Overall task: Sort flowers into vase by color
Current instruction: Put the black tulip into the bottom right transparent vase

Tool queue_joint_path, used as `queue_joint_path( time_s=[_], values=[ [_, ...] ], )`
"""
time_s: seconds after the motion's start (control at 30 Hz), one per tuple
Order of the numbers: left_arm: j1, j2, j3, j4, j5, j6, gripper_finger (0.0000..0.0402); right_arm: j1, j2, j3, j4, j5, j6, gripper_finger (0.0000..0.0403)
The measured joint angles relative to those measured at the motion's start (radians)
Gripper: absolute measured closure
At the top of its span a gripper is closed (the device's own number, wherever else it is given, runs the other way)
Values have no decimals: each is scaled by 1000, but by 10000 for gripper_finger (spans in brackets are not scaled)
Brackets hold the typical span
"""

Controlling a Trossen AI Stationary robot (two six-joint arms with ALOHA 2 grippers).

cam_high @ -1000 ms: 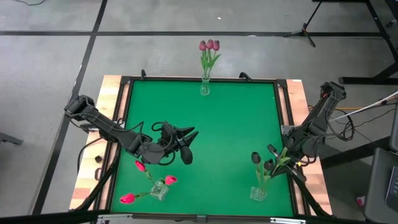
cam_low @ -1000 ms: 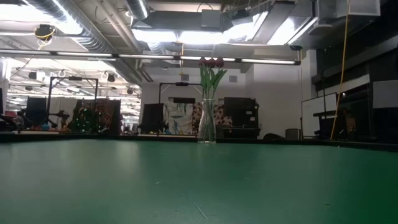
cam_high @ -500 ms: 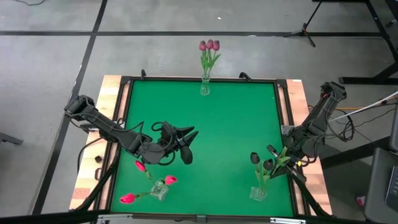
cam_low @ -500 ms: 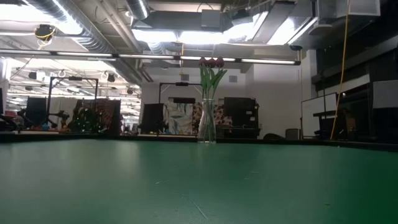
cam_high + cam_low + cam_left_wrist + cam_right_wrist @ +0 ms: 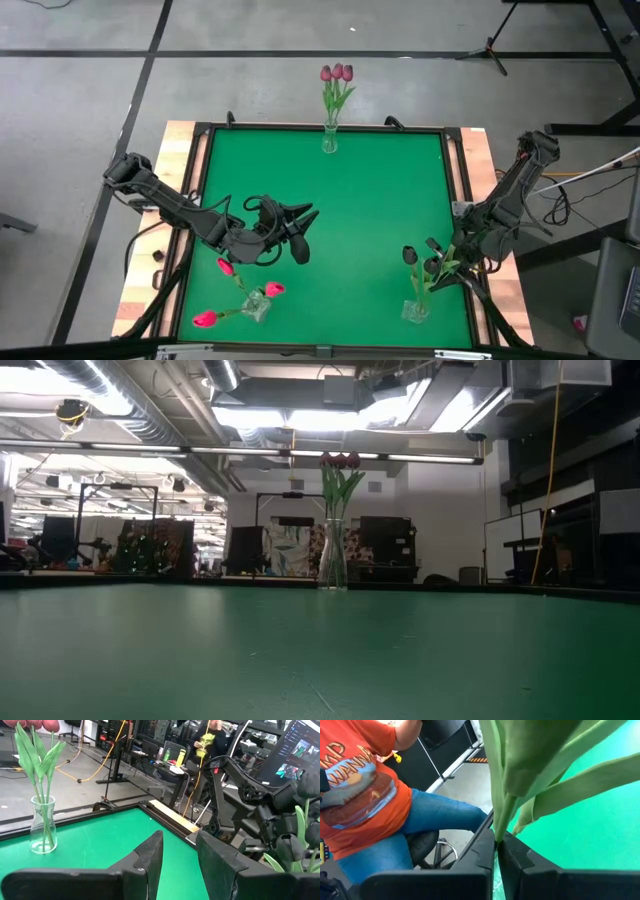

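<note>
Green matting is covering the table (image 5: 330,200) in an open lab, with three glass vases standing on it. Nearest, at the lower right of the overhead frame, the right gripper (image 5: 447,262) is pinching the green stem (image 5: 496,827) of a dark tulip (image 5: 431,266), its fingers pressed together just above the near-black bunch's vase (image 5: 414,311). That stem is running lengthwise down toward the vase, so any release appears to turn on keeping it over the vase mouth. At lower left, bright pink tulips (image 5: 238,290) are splaying from a second vase. Just above them, the left gripper (image 5: 305,225) is hovering with fingers parted and holding nothing. Farthest off, at upper center, mauve tulips (image 5: 337,73) are standing upright in the third vase (image 5: 329,140).
</note>
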Motion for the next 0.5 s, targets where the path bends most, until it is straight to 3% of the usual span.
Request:
queue_joint_path(
  time_s=[0.5],
  values=[
    [0,0,0,0,0,0,285,1,57,0,4,-24,3,386]
  ],
)
